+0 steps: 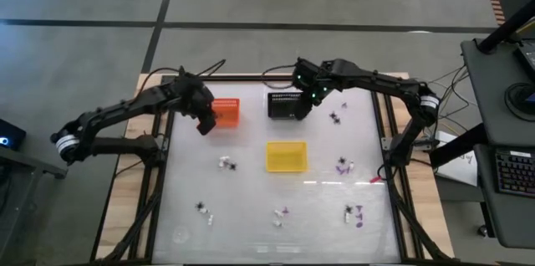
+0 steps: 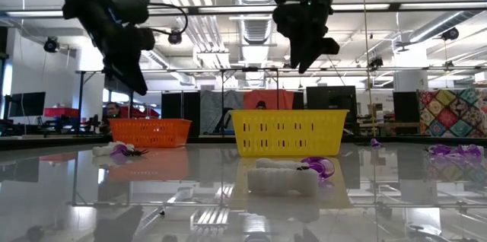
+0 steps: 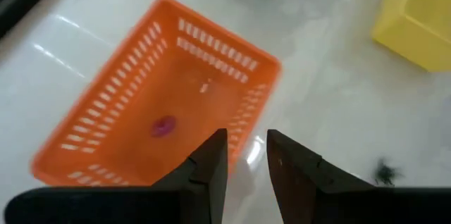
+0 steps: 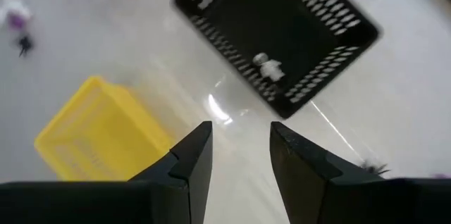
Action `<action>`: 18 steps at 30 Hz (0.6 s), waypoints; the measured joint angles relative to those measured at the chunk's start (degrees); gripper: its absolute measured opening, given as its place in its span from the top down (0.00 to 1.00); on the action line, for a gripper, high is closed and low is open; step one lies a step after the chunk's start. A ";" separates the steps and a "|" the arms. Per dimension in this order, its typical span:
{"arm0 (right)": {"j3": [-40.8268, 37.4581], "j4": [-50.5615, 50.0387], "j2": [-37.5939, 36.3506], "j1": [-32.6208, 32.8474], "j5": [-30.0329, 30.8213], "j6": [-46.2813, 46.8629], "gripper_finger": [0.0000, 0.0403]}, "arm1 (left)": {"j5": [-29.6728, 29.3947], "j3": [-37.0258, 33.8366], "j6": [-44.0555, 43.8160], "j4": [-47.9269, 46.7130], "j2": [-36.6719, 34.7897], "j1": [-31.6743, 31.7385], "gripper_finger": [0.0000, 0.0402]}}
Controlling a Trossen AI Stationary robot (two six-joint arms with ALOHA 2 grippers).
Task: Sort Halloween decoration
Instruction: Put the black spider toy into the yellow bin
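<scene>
**Sorting barely begun**

One purple piece (image 3: 163, 126) lies in the orange basket (image 3: 106, 122) and one white piece (image 4: 268, 67) in the black basket (image 4: 310, 13). The yellow basket (image 1: 285, 156) looks empty (as far as visible). Most decorations (image 1: 347, 166) remain scattered toward the tabletop's (image 1: 251, 207) near edge. The left claw (image 3: 245, 164) and right claw (image 4: 239, 155) hang above their baskets, fingers apart, holding nothing.

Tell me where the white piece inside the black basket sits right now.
In the right wrist view, the white piece lies on the floor of the black basket, close to one long wall. In the high view, that basket sits at the table's far side, beside the right end effector.
</scene>
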 joint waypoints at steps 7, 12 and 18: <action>-0.02 -5.81 0.00 5.86 1.85 1.42 0.67 | 0.92 0.00 0.00 -4.26 -3.22 -0.71 0.80; -0.65 -13.97 0.00 8.95 11.29 9.05 0.68 | 3.43 0.00 0.10 -4.40 -6.25 -1.09 0.80; -3.64 -20.56 -1.24 11.35 12.22 19.55 0.70 | 3.47 0.00 0.42 -4.43 -8.71 -1.11 0.80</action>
